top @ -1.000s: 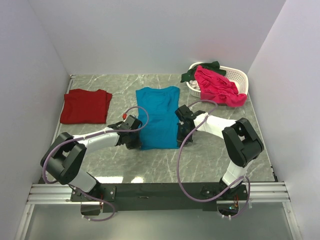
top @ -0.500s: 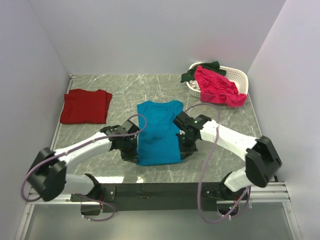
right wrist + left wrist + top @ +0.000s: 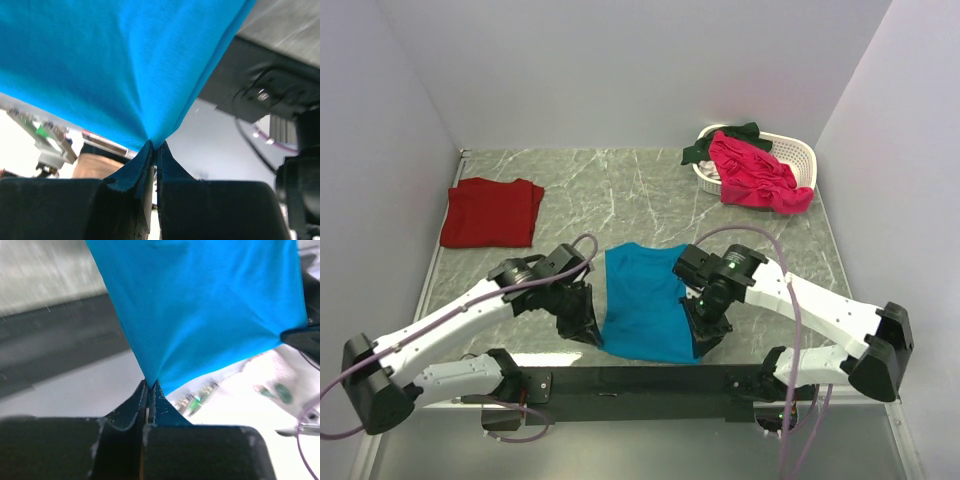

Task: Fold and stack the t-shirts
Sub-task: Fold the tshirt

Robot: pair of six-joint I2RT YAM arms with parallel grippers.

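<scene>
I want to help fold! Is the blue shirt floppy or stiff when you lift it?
Probably floppy: the blue shirt gathers into creases where the left hand and right hand pinch it. Likely light too: two small pinches carry it.

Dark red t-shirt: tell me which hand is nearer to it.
Left. The left hand pinches the left corner of the teal-blue t-shirt, toward the arm bases from the dark red t-shirt; the right hand pinches the opposite corner, farther right.
</scene>
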